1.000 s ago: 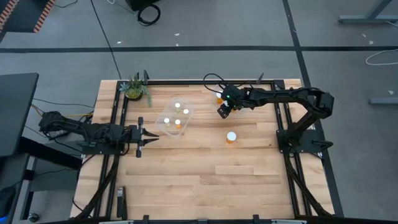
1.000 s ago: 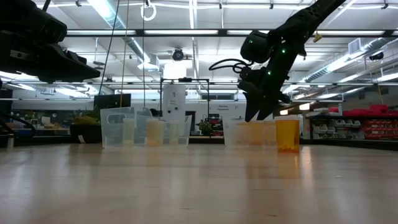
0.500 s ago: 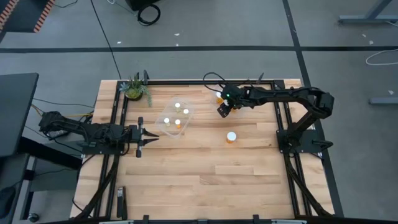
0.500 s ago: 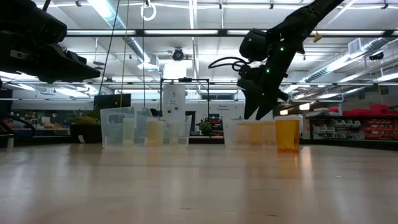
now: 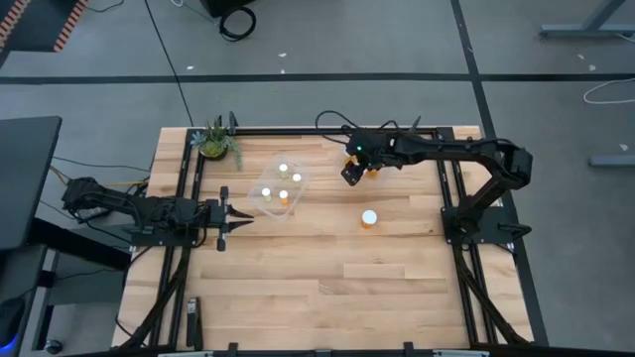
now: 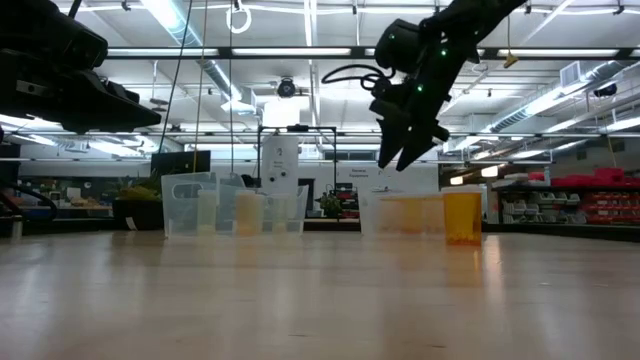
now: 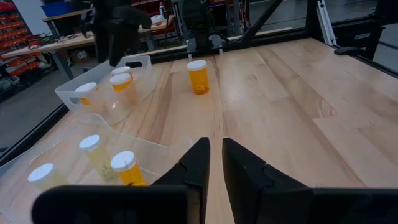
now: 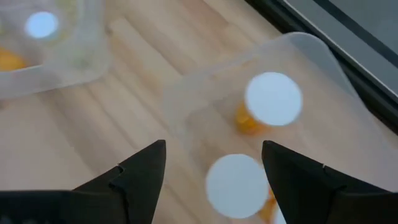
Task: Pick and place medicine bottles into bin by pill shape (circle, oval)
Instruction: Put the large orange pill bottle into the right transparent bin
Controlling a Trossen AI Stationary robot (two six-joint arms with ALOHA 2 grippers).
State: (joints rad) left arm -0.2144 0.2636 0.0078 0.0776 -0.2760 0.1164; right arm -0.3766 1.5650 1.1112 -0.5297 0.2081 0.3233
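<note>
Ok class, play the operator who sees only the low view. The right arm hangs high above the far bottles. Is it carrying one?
Observer: No. In the right wrist view the right gripper is open, with nothing between its fingers.
Operator: What lies under it?
Observer: A clear bin holding three white-capped bottles.
Operator: Is anything outside the bins?
Observer: Yes. The high view shows a lone bottle standing on the table, apart from both bins.
</note>
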